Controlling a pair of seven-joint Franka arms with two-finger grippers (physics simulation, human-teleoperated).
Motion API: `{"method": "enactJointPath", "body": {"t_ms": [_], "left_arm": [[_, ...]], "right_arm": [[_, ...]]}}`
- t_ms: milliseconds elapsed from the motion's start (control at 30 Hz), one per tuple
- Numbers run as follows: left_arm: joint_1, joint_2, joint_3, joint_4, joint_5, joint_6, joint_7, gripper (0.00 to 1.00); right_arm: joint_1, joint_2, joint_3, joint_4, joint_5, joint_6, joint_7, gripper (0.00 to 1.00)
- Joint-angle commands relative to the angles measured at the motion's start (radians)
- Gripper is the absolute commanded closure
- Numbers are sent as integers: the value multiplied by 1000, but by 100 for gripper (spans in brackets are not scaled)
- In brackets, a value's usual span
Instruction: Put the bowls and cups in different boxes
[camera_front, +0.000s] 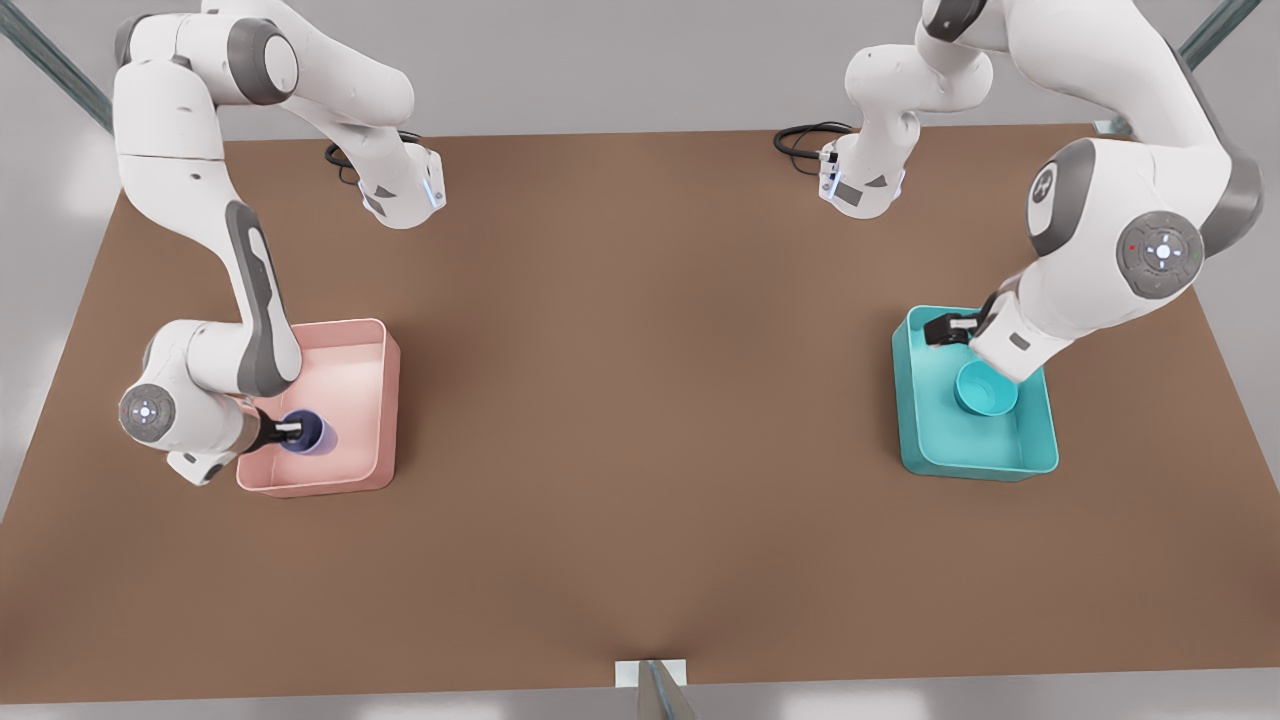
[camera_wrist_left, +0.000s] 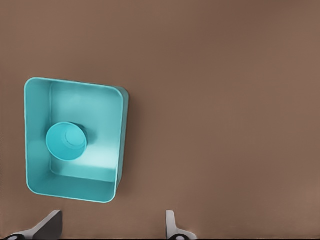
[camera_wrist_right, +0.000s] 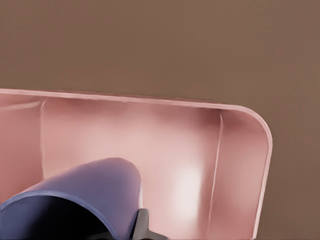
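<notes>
The lavender cup (camera_front: 308, 432) sits inside the pink box (camera_front: 340, 345), toward the box's corner nearest the table's front edge and its end on the front view's left. The right end effector (camera_front: 290, 431) is clenched on the cup's rim; in the right wrist view one dark finger (camera_wrist_right: 141, 223) presses the outside of the cup wall (camera_wrist_right: 95, 187), with the pink box floor (camera_wrist_right: 165, 150) beyond it. Whether the cup's base already touches the floor of the box cannot be told.

The teal bowl (camera_front: 985, 390) rests inside the teal box (camera_front: 925, 440), roughly at its middle, near the table's end on the front view's right. The left end effector (camera_front: 947, 331) hangs above the far edge of that box, clear of the bowl; in the left wrist view its fingertips (camera_wrist_left: 47, 224) stand wide apart and released, with the bowl (camera_wrist_left: 66, 141) and teal box (camera_wrist_left: 120, 145) seen well below.

Both pieces look like thin, rigid, light shells with smooth walls, so they are likely to slide or tip if nudged sideways. A rim pinch, one finger inside and one outside, suits the cup; the bowl's wider, shallower lip would take the same hold. By the look of it, sorting is nearly finished, with only the cup's release outstanding.
</notes>
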Motion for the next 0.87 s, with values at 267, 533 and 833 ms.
{"method": "enactJointPath", "body": {"t_ms": [267, 533, 833], "left_arm": [[3, -1, -2, 1, -2, -112, 13, 0], [3, -6, -2, 25, -1, -144, 8, 0], [3, -9, -3, 27, 1, -213, 4, 0]], "right_arm": [[-1, 21, 3, -5, 29, 92, -220, 0], [17, -122, 20, 170, 92, -380, -181, 0], [88, -321, 40, 415, 79, -764, 167, 0]]}}
